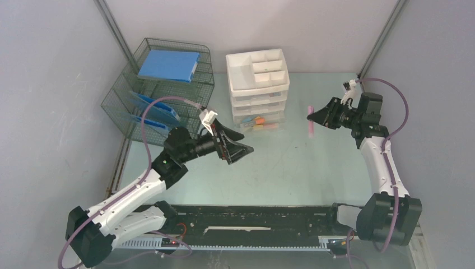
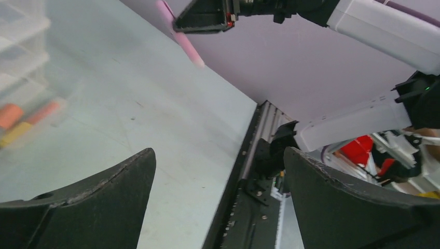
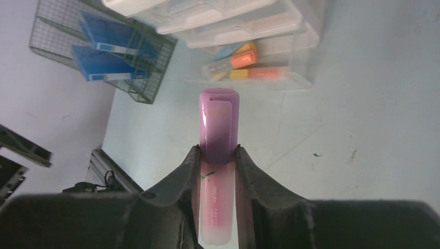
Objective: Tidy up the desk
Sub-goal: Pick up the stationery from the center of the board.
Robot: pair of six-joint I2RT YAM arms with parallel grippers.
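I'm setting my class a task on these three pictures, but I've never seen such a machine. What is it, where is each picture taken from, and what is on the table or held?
This is a robot: two arms, each with a two-finger gripper, bolted to the near edge of a pale green desk. The wide picture looks down from above and behind the arms; the other two come from a camera on each wrist, so that arm's own fingers show at the bottom. At the back stand a wire rack holding blue folders and a white drawer unit, with orange and yellow markers in its lowest drawer. The right gripper pinches a pink highlighter above the desk. The left gripper is wide open and holds nothing.
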